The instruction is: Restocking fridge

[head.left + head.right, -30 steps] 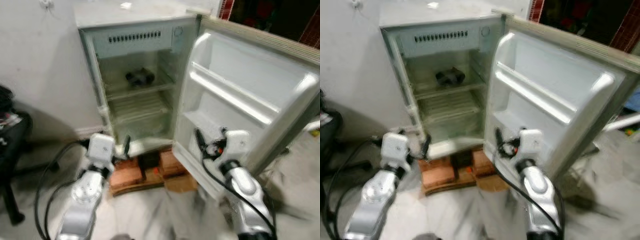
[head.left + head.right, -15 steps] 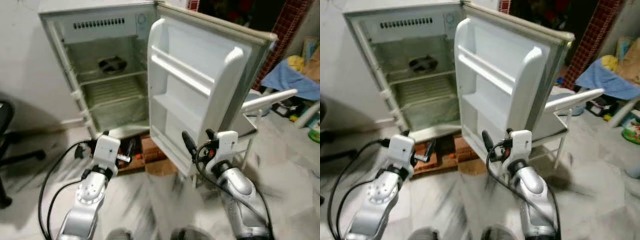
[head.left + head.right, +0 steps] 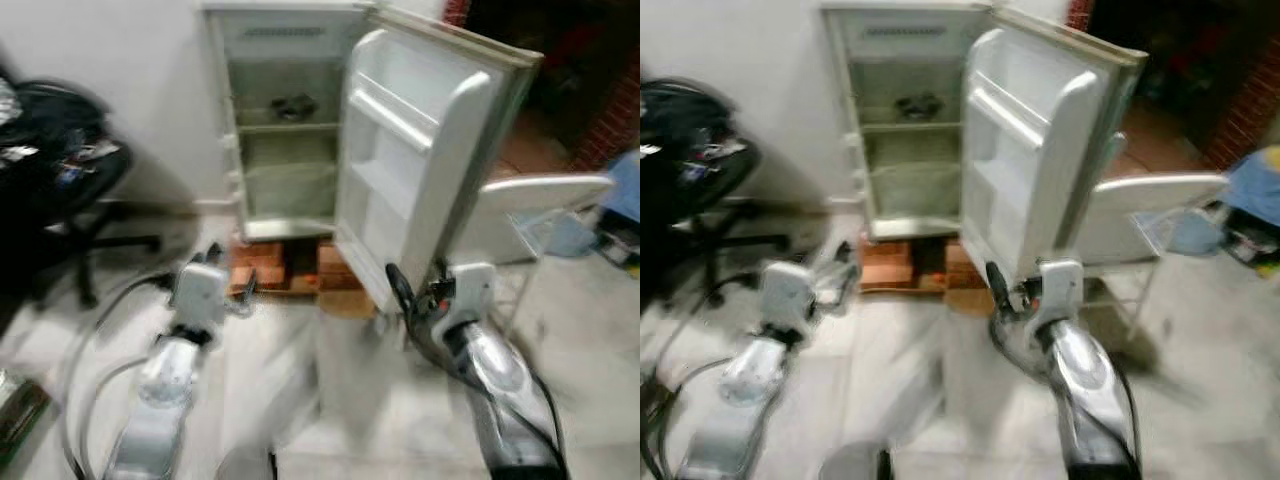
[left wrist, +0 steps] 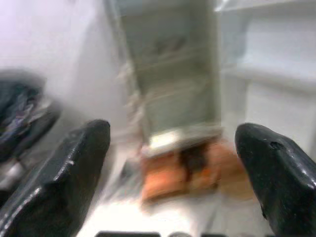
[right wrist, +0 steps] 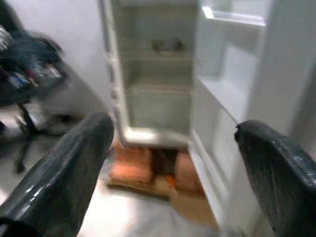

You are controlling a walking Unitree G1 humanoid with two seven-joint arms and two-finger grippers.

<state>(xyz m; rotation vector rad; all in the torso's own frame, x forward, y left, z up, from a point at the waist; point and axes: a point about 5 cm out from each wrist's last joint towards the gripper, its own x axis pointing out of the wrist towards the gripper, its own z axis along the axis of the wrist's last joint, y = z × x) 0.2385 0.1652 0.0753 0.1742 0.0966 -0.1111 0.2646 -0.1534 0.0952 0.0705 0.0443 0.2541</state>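
Fridge: small white fridge (image 3: 285, 120) against the pale wall, standing on orange-brown bricks (image 3: 285, 268); its white door (image 3: 420, 160) swung wide open.
Inside: a dark object (image 3: 292, 104) on the upper shelf, too blurred to identify.
Left gripper (image 4: 170, 163): fingers spread wide, empty, held low and well apart from the fridge.
Right gripper (image 5: 173, 153): fingers spread wide, empty, near the door's lower edge.
Surroundings: black office chair (image 3: 70, 190) to the left; white chair (image 3: 540, 200) behind the door.
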